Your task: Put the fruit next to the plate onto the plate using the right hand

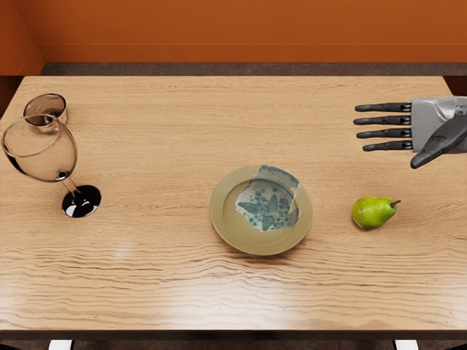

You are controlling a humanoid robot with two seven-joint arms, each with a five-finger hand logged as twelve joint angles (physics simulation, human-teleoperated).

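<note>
Pear (374, 212) lies on its side on the wooden table (168, 124), right of the plate (222, 213), near it but not touching, stem pointing right. Plate is olive-rimmed with a blue pattern in the centre, nothing on it. Right hand (422, 133) comes in from the right edge, above the pear in the picture and well apart from it, fingers (381, 120) straight and extended leftward, holding nothing. Wine glass (40, 149) stands at far left, second glass (45, 108) just behind it.

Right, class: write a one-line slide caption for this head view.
Open right hand poised near a pear that lies on the table, apart from the plate.
</note>
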